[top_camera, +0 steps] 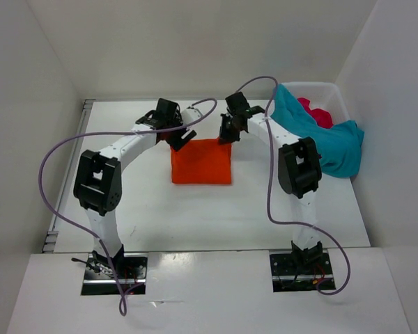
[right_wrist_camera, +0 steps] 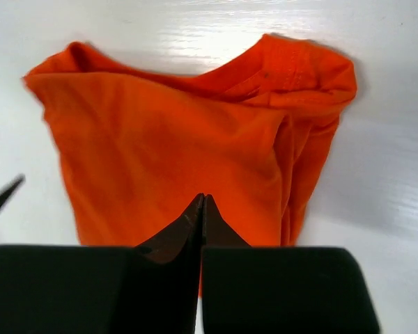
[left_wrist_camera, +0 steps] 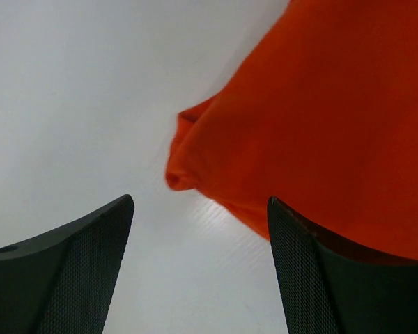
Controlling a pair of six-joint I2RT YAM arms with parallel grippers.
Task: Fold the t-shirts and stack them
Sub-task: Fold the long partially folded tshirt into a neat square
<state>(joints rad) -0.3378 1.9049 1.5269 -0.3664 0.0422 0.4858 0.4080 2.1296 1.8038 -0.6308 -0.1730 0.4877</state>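
Observation:
The orange t-shirt (top_camera: 202, 161) lies folded into a rough square at the middle of the table. My left gripper (top_camera: 177, 141) is open at its far left corner; in the left wrist view (left_wrist_camera: 198, 278) bare table shows between the jaws and the orange cloth (left_wrist_camera: 320, 139) lies by the right finger. My right gripper (top_camera: 226, 133) is shut at the far right corner; in the right wrist view (right_wrist_camera: 203, 202) its closed tips sit over the orange shirt (right_wrist_camera: 160, 139) with no cloth seen between them. The teal t-shirt (top_camera: 320, 136) and the pink-red t-shirt (top_camera: 315, 111) hang in the basket.
The white basket (top_camera: 332, 94) stands at the far right corner, with the teal shirt draped over its near rim. White walls close in the table on the left, back and right. Purple cables loop off both arms.

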